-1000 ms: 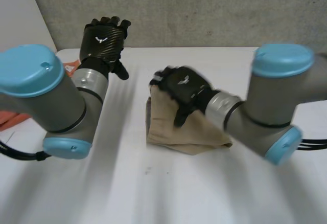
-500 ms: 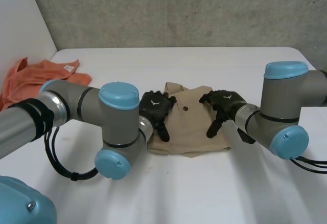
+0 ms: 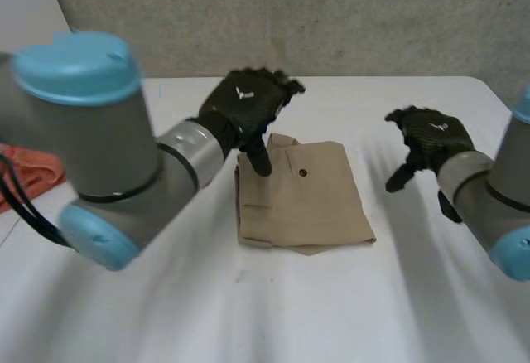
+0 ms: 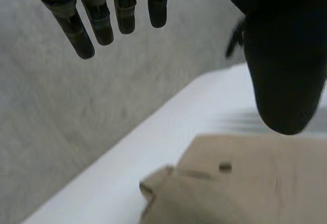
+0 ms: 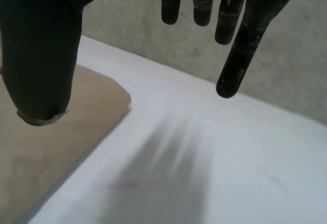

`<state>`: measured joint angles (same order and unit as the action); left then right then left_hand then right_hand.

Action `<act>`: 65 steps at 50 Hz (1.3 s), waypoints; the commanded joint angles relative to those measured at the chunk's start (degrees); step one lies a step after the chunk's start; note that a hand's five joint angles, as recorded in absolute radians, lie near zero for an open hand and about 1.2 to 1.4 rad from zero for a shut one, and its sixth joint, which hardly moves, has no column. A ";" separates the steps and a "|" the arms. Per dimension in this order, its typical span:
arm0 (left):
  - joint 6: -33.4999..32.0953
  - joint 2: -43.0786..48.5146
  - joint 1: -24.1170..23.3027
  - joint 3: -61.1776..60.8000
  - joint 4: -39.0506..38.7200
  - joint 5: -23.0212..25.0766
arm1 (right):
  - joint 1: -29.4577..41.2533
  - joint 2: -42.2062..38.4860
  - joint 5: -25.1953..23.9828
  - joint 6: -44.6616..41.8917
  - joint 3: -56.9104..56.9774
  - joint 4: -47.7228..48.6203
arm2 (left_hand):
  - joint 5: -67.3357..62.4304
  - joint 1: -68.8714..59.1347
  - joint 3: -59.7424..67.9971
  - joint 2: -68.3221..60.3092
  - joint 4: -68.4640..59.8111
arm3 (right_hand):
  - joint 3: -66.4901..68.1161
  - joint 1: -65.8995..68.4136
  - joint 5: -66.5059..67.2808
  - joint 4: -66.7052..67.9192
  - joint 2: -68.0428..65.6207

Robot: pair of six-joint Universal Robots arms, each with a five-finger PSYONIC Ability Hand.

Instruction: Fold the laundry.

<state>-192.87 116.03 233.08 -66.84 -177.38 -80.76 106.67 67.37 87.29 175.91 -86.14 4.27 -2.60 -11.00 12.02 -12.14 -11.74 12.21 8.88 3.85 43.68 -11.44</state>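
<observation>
Tan garment (image 3: 302, 201), folded into a rough rectangle, lying flat on the white desk (image 3: 273, 313) at centre frame in the head view, collar end toward the grey wall (image 3: 348, 15), one small dark button (image 3: 304, 173) facing up near the upper edge. Above its upper-left corner, the left hand (image 3: 247, 104), raised off the cloth, fingers (image 3: 281, 89) relaxed and spread, thumb (image 3: 259, 160) pointing down toward the collar; contact between thumb tip and cloth impossible to tell from here. From the left wrist view, fingers (image 4: 97, 17) straight and apart, well clear of the thumb (image 4: 283, 65), holding nothing, with the collar and button (image 4: 225, 167) of the garment (image 4: 255, 193) below the palm. At right of frame in the head view, the right hand (image 3: 431, 135), apart from the garment's right edge, over bare desk, fingers loosely open. From the right wrist view, fingers (image 5: 196, 1) hanging straight, wide of the thumb (image 5: 41, 45), nothing between them, a corner of the garment (image 5: 46, 152) beside the thumb and bare desk (image 5: 204, 157) under the fingertips. At the far left edge of the head view, partly behind the left arm (image 3: 108, 139), an orange cloth (image 3: 25, 176) on the desk.
</observation>
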 commanded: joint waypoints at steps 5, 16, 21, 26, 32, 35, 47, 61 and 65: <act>4.25 -8.19 2.73 -4.35 4.32 11.59 | -1.20 0.48 -2.73 6.99 -11.51 0.57 | 1.54 -0.05 -0.96 1.09 0.69 | -2.21 1.12 -3.85 -33.68 1.44; 4.61 -8.10 2.91 -4.87 6.26 11.67 | 1.26 -6.28 -7.75 13.40 -8.79 2.76 | 1.54 -0.05 -0.96 1.09 0.69 | -2.21 1.12 -3.85 -33.68 1.44; 4.61 -8.19 2.99 -5.49 6.08 11.59 | 2.58 -8.83 -7.66 13.49 -6.42 3.12 | 1.54 -0.05 -0.96 1.09 0.69 | -2.21 1.12 -3.85 -33.68 1.44; 4.61 -8.19 3.08 -5.49 6.08 11.50 | 4.24 -11.03 -7.66 13.67 -3.96 4.35 | 1.54 -0.05 -0.96 1.09 0.69 | 4.08 7.41 2.44 -27.39 -4.86; 4.61 -8.19 3.43 -5.58 5.99 11.50 | 5.65 -14.37 -7.31 13.67 -0.44 4.35 | 1.54 -0.05 -0.96 1.09 0.69 | 10.31 13.64 8.67 -21.16 -11.09; 4.61 -8.19 3.43 -5.67 6.08 11.41 | 6.09 -15.25 -7.22 13.67 0.53 4.35 | 1.38 -0.22 -0.79 0.92 0.52 | 18.53 21.87 16.90 -12.93 -19.31; 4.78 -8.19 3.43 -5.67 6.08 11.50 | 6.09 -15.69 -7.14 12.88 3.34 6.46 | 1.38 -0.22 -0.79 0.92 0.52 | 67.79 71.12 66.15 36.32 -68.56; 4.61 -8.19 3.43 -6.54 6.08 11.32 | 3.02 -19.56 -7.92 4.53 11.96 -0.92 | 1.21 -0.39 -0.62 0.75 0.35 | 39.87 43.20 38.23 8.40 -40.65; 4.61 -8.28 3.43 -6.63 5.99 11.32 | 2.40 -17.45 -9.07 4.00 9.85 -3.12 | 1.21 -0.39 -0.62 0.75 0.35 | 11.53 14.86 9.89 -19.94 -12.31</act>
<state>-188.18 107.84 236.56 -73.02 -171.35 -69.44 110.42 47.67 79.74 182.06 -73.85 5.77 -2.60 -11.01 12.02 -12.14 -11.74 49.77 42.61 34.54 52.45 -50.77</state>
